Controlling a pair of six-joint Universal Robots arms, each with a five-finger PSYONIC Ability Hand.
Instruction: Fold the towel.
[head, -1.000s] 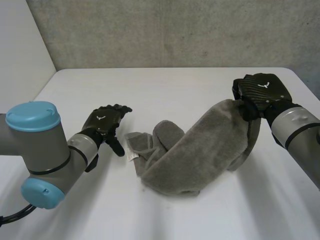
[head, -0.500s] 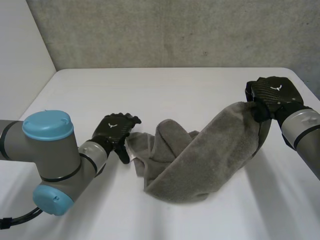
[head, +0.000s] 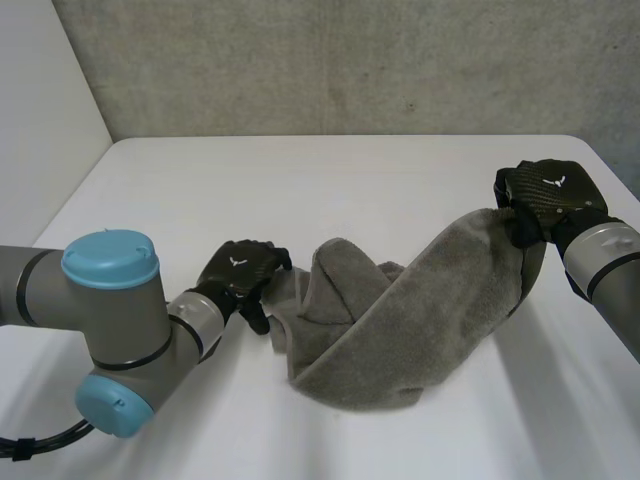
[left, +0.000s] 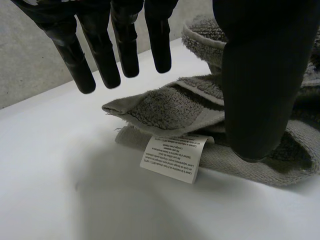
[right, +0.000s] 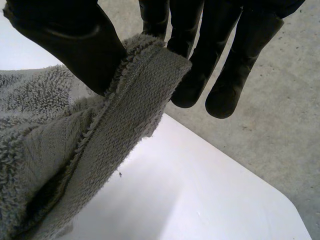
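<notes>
One rumpled terry towel (head: 400, 320), right hand (head: 545, 195) pinching hem.

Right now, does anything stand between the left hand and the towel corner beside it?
Nothing visible does. The left hand is open right at the towel corner that carries the care label, with only bare table beneath. The right hand pinches the towel's other end, held up off the table.

The towel (head: 400, 330) is fuzzy grey terry cloth, flatter-woven along its edge; the table (head: 300, 190) is smooth, matt white.
</notes>
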